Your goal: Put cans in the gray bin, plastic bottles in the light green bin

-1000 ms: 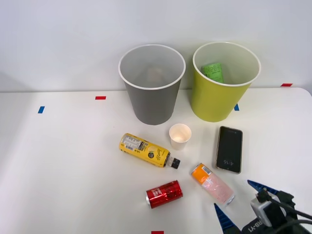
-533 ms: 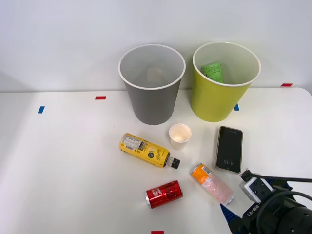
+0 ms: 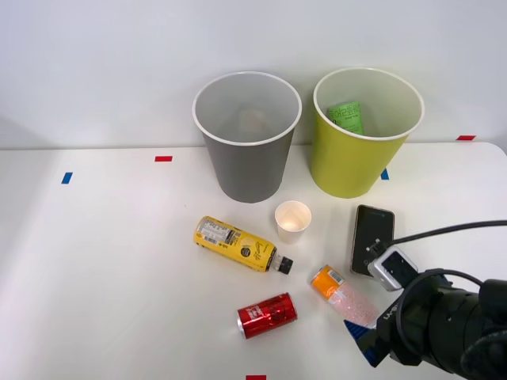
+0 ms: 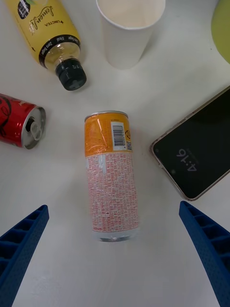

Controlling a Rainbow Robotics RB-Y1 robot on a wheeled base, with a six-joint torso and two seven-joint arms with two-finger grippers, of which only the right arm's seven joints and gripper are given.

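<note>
Two blue ribbed fingers of the right gripper are spreading wide apart, hanging above the slim orange-to-pink metal can, lying w/ top toward 12 o'clock. Prob. light, slick, dentable; mid-body grip is looking best.

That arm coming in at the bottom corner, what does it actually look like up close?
The right arm is bulky and black, with white lettering on its side, a small silver camera box on top and a black cable looping off it. Its gripper ends in two blue, ribbed, wedge-shaped fingers.
</note>
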